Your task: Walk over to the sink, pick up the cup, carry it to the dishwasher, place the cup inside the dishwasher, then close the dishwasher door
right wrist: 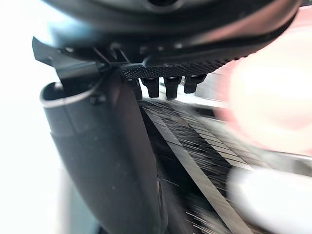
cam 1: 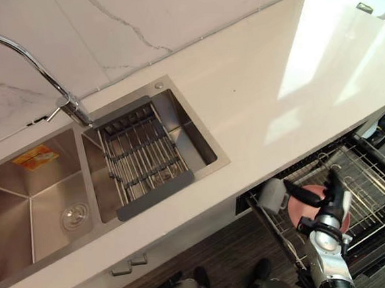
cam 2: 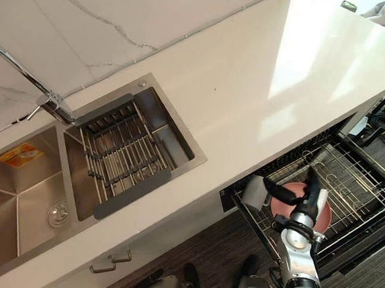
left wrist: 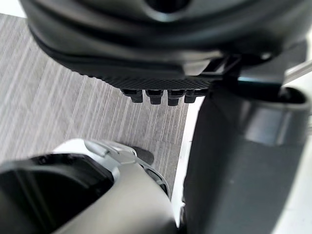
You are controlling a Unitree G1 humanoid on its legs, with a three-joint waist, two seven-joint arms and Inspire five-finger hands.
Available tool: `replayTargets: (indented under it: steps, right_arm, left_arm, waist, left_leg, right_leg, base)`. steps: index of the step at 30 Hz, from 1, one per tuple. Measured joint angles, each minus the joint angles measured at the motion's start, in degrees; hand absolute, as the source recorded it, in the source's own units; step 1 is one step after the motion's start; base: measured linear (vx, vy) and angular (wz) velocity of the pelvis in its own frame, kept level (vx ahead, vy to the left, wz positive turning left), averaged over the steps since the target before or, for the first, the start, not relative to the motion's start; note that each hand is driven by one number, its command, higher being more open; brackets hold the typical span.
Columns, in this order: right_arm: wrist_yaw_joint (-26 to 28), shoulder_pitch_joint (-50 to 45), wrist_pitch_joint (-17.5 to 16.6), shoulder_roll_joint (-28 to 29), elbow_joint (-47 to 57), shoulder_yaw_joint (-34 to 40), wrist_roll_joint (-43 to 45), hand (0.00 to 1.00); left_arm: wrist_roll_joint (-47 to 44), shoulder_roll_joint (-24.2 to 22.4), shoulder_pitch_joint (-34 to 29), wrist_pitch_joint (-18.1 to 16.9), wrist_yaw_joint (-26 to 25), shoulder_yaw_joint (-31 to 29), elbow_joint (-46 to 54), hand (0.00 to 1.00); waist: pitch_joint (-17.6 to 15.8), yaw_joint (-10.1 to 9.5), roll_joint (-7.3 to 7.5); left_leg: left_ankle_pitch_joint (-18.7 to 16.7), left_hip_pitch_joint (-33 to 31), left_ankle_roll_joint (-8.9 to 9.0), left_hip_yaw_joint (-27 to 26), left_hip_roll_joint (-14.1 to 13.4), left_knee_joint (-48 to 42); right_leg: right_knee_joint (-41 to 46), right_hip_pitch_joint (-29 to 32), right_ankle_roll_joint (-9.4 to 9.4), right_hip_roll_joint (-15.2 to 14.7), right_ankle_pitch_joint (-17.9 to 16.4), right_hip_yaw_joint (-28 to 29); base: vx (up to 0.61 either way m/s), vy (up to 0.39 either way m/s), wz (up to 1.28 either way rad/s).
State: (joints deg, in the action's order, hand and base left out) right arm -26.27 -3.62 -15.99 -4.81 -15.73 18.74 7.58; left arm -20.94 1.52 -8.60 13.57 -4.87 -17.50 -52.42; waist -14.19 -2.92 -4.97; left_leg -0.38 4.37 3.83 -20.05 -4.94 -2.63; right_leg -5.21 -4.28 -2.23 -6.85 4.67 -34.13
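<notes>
Right hand (cam 1: 332, 202) over plate (cam 1: 302, 214), grip unclear | plate face-up, axis upright | in rack (cam 1: 378, 182)

This is a kitchen. A steel sink (cam 1: 35, 198) with a bent tap (cam 1: 15, 46) sits in the long white table (cam 1: 275, 89), and an open dishwasher (cam 1: 378, 188) shows under its front edge.

Your right hand (cam 1: 332, 202) hovers at the near right over the pulled-out dishwasher rack (cam 1: 378, 182), thumb and fingers spread about the pink plate (cam 1: 298, 212) at the rack's left end. The sink (cam 1: 42, 197) lies well apart to the left, set in the white counter (cam 1: 262, 91).
</notes>
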Motion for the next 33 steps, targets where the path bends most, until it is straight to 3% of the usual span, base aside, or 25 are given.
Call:
replayTargets:
  steps: [7,9,11,12,13,16,17,21,26,33]
  right_arm:
    - [-9.55,-2.25,-10.80,0.42,5.36,17.71,3.19,1.00]
    - [-10.77,-3.67,-14.65,0.81,3.74,21.95,9.95,1.00]
    - [-6.82,-4.91,-18.50,1.94,-1.42,26.05,28.40,1.00]
    - [-5.98,-5.06,-19.02,2.46,-3.20,26.80,32.58,1.00]
    - [-0.61,-6.36,-18.96,5.35,-7.41,26.91,44.62,1.00]
    - [4.85,-7.83,-17.33,9.27,-11.08,22.70,52.73,1.00]
    - [6.44,-7.95,-14.90,9.46,-13.09,17.76,54.60,1.00]
    - [12.51,-8.69,-11.70,8.98,-13.32,10.32,53.70,1.00]
    - [18.39,-8.78,-8.78,8.70,-14.40,7.90,53.86,1.00]
    - [23.58,-6.81,-4.38,5.34,-18.75,5.75,56.61,1.00]
  left_arm:
    - [-2.72,-0.44,-1.78,0.08,-0.04,-4.22,-0.43,1.00]
    - [-3.11,-0.79,-1.78,0.26,-0.09,-5.16,-0.64,1.00]
    - [-4.91,-1.62,-1.78,1.16,-0.22,-6.24,-0.79,1.00]
    - [-5.02,-1.72,-1.83,1.36,-0.20,-6.35,-0.83,1.00]
    - [-5.08,-1.73,-1.83,2.15,-0.30,-6.47,-0.89,1.00]
    - [-5.27,-2.40,-1.96,2.32,-1.21,-7.21,-1.06,1.00]
    - [-5.30,-3.01,-1.98,2.15,-1.65,-7.40,-1.19,1.00]
    - [-5.04,-4.43,-2.61,0.27,-1.92,-7.45,0.47,1.00]
    - [-4.92,-4.52,-3.79,-0.96,-1.88,-7.43,0.70,1.00]
    - [-3.52,-2.69,-4.06,-1.46,-1.03,-6.32,-0.13,1.00]
  waist:
    - [2.80,0.58,1.90]
    - [3.38,0.82,1.83]
    - [4.10,0.83,1.85]
    - [4.30,0.84,1.82]
    - [4.55,1.00,1.73]
    - [5.06,1.14,1.36]
    - [5.46,1.22,0.71]
    - [6.12,-0.03,0.34]
    - [6.44,-0.34,0.53]
    - [7.15,-1.11,1.37]
  left_leg:
    - [-2.21,1.68,-0.64,-3.67,-1.08,0.00]
    - [-2.35,1.91,-0.73,-4.12,-1.18,-0.01]
    - [-2.51,2.73,-0.72,-4.33,-1.38,-0.03]
    - [-2.67,2.93,-0.72,-4.44,-1.53,-0.10]
    - [-3.57,3.36,-0.72,-5.23,-2.17,-0.83]
    - [-5.05,3.31,-1.35,-6.10,-2.76,-1.72]
    - [-5.82,3.32,-1.37,-6.84,-2.81,-1.76]
    - [-5.90,2.66,-1.30,-7.38,-3.20,-2.00]
    - [-4.41,1.74,-0.97,-6.66,-3.88,-2.56]
    - [-1.57,1.09,-0.22,-1.81,-2.50,-0.50]
  right_leg:
    - [0.01,-0.05,0.13,1.10,0.41,2.55]
    - [0.02,-0.11,0.40,1.18,0.59,2.72]
    - [0.03,-0.85,0.52,1.36,0.45,2.69]
    - [0.03,-1.10,0.56,1.48,0.37,2.65]
    - [0.03,-1.80,0.57,1.83,0.08,2.69]
    - [0.03,-1.91,0.52,2.11,-0.01,2.60]
    - [0.04,-1.83,0.69,1.96,0.22,2.46]
    - [0.02,-1.83,1.01,1.72,-0.10,0.47]
    - [0.02,-1.93,0.83,1.93,-0.31,-1.32]
    - [0.02,-3.05,0.56,1.15,-0.44,-5.83]
  base:
    - [0.04,0.033,-0.22]
    - [0.02,0.029,-0.08]
    - [0.00,0.000,0.00]
    - [-0.01,0.032,-0.04]
    - [-0.04,0.026,-0.08]
    - [-0.04,0.035,-0.13]
    - [-0.04,0.071,-0.06]
    - [-0.02,0.065,0.22]
    - [0.03,0.053,0.17]
    - [0.06,0.056,0.35]
